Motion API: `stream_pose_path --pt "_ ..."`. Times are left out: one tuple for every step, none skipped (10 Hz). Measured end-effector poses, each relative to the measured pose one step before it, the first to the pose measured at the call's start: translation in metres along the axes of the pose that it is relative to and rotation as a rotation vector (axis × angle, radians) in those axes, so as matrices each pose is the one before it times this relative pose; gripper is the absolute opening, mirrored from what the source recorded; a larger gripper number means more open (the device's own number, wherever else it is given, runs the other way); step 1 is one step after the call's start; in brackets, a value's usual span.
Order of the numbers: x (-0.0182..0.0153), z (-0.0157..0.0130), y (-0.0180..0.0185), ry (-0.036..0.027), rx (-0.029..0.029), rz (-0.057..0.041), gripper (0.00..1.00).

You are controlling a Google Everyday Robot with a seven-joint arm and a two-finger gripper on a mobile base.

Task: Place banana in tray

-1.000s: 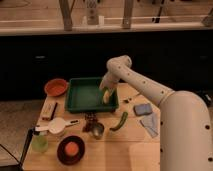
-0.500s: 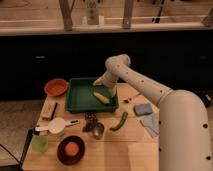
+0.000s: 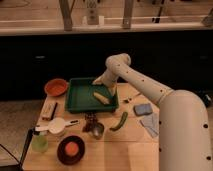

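The small pale-yellow banana (image 3: 101,98) lies inside the dark-green tray (image 3: 80,95), toward its right side. My gripper (image 3: 98,80) hangs over the tray's far right part, above and slightly behind the banana, apart from it. My white arm reaches in from the lower right.
An orange bowl (image 3: 56,87) sits left of the tray. A green curved vegetable (image 3: 119,121) and a metal cup (image 3: 96,129) lie in front of it. A dark bowl with an orange item (image 3: 71,149), a green bottle (image 3: 39,142), a white scoop (image 3: 57,125) and blue cloths (image 3: 147,116) are also on the table.
The banana went from under the gripper to lying free in the tray. The gripper stayed in about the same place.
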Motion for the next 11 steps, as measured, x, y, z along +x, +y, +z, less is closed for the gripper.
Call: stream_pose_path --pt "0.00019 -0.00029 -0.00055 -0.00194 0.00154 -0.00119 0.8" --pt "0.00052 -0.00048 0.00031 -0.00313 0.0012 -0.00108 0.8" --pt "0.00007 0.00009 0.00014 -0.00312 0.00096 -0.00092 0.8" --pt "0.0001 -0.00008 0.00018 -0.00001 0.00027 0.00021 0.8" --pt "-0.00008 -0.00005 -0.0004 0.00003 0.00024 -0.00038 0.8" --pt "-0.00005 0.00012 0.00013 -0.00019 -0.00022 0.00007 0.8" --pt "0.00001 -0.00004 -0.00006 0.00007 0.00013 -0.00005 0.8" --pt "0.00004 0.00001 0.00003 0.00005 0.00004 0.00008 0.8" --pt "-0.0001 0.00046 0.00016 -0.00065 -0.00008 0.00033 0.8" --pt "-0.00015 0.00053 0.00034 -0.00065 -0.00047 0.00018 0.8" --pt "0.00001 -0.0001 -0.00004 0.00007 0.00004 -0.00002 0.8"
